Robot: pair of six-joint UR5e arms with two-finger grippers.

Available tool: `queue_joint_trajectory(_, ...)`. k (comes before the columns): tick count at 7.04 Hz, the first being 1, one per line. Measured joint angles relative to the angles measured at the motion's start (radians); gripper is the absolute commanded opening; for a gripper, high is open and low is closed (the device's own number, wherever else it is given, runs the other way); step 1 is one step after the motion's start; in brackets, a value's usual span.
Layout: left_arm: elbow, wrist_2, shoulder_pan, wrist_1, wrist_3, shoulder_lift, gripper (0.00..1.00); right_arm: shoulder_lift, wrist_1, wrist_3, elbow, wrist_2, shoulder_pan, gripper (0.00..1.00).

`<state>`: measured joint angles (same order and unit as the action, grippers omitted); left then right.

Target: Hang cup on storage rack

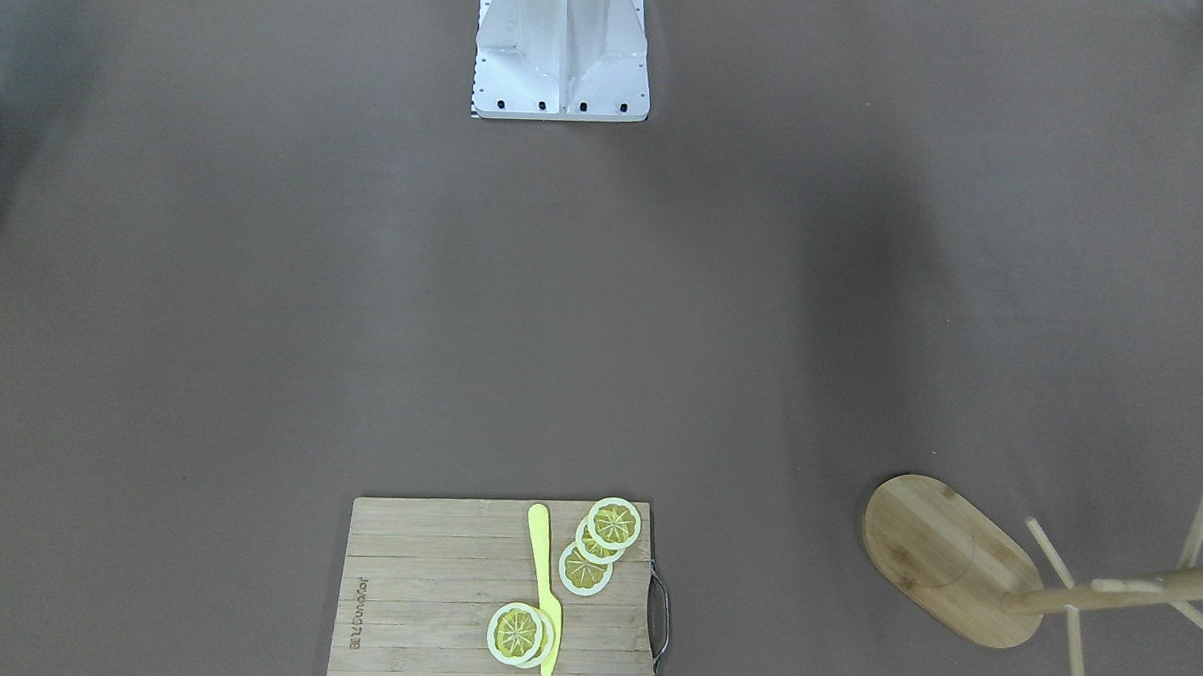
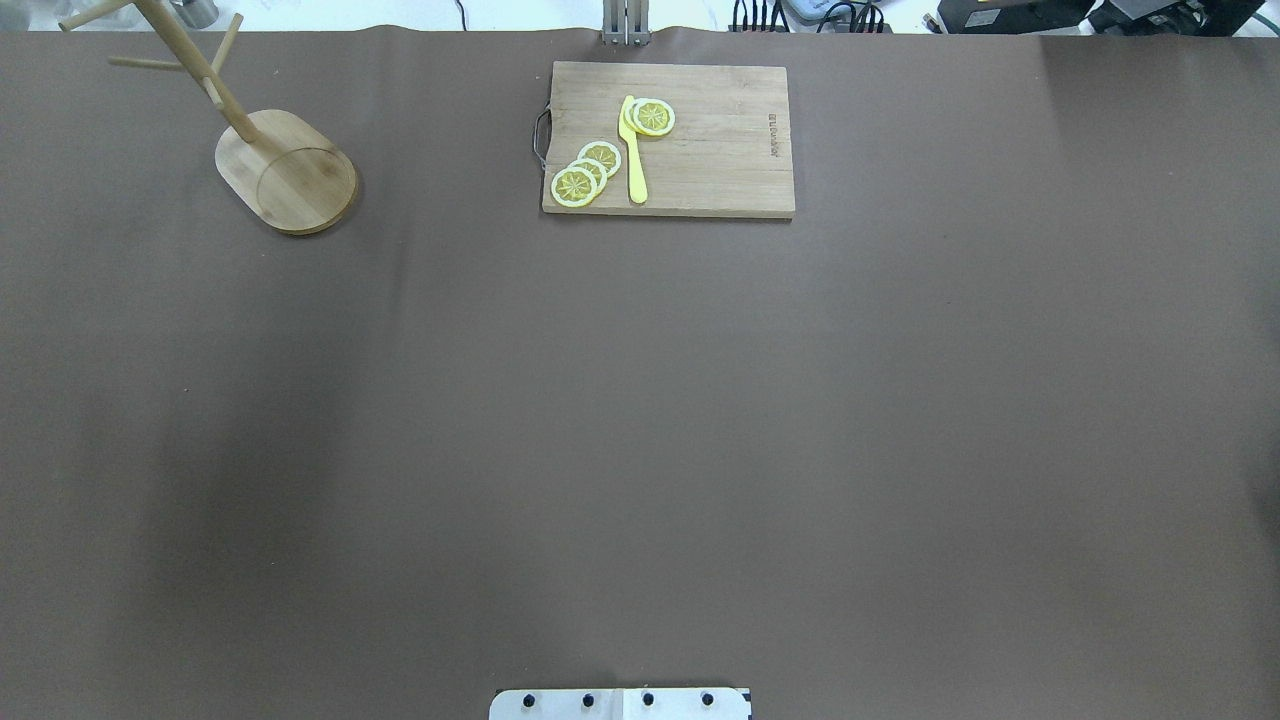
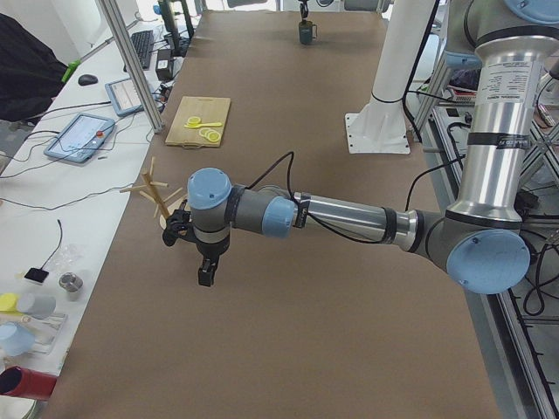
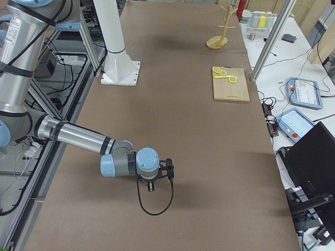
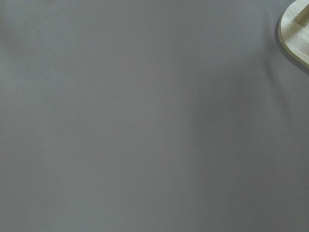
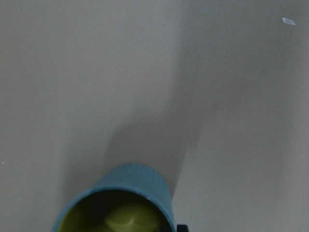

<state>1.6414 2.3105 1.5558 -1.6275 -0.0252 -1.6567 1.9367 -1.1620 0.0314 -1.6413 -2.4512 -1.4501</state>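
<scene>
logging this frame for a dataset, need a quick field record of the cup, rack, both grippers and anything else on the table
cup: upright under the right gripper, at the table end opposite the rack
storage rack: upright, all pegs free
left gripper: pointing down over the table near the rack; open or shut cannot tell
right gripper: closed on the cup
cutting board: carries lemon slices and a yellow knife
</scene>
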Motion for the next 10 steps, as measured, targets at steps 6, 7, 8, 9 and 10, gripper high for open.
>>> queue_joint_trajectory(6, -0.021, 0.005, 0.000, 0.009, -0.001, -0.032, 0.98, -0.381, -0.026, -1.011, -0.209, -0.048, 0.156, 0.00)
queue_joint_trajectory(7, -0.027, 0.007, 0.000, 0.009, -0.001, -0.034, 0.98, -0.516, -0.060, -1.227, -0.212, 0.006, 0.258, 0.00)
queue_joint_trajectory(8, -0.038, 0.009, 0.000, 0.008, -0.001, -0.038, 0.98, -0.658, -0.150, -1.388, -0.215, 0.091, 0.371, 0.00)
queue_joint_trajectory(9, -0.047, 0.011, 0.000, 0.008, 0.000, -0.041, 0.98, -0.791, -0.286, -1.478, -0.224, 0.186, 0.483, 0.00)
queue_joint_trajectory(10, -0.051, 0.011, 0.000, 0.008, -0.001, -0.042, 0.98, -0.887, -0.404, -1.540, -0.235, 0.266, 0.578, 0.00)
